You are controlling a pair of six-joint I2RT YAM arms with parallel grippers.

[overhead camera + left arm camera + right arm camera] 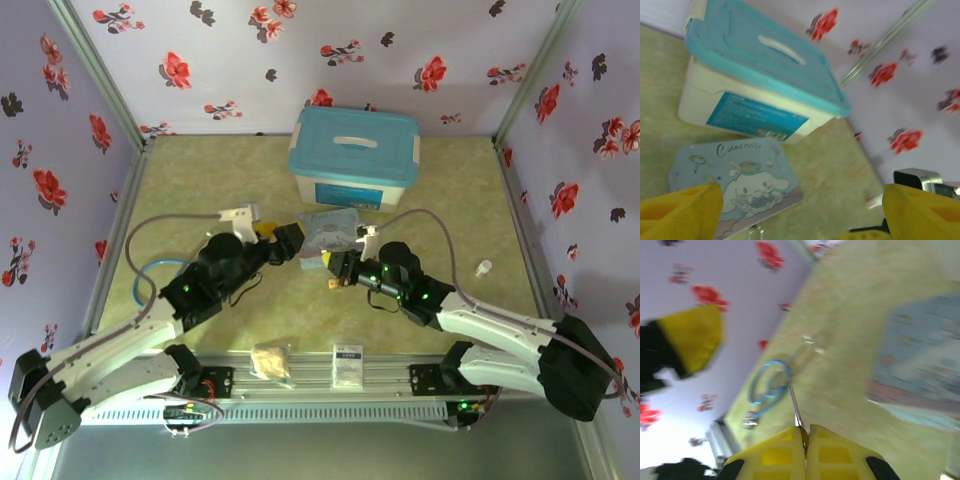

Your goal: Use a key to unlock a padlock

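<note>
Pinching the key, apparently by its head, the right pincer is closed tight, and the thin shaft sticks out ahead of its tips. The key looks light, stiff and slick, so it would likely swivel unless gripped flat across the head. The left pincer stands wide and holds nothing. The padlock I cannot place for sure. A small metal loop just below that gap may be its shackle.

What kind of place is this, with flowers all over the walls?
Probably a small robot practice booth, not a real room. Flowered walls box in a green table, a left arm and right arm are bolted at its near edge, and props like a blue-lidded box sit on it.
</note>
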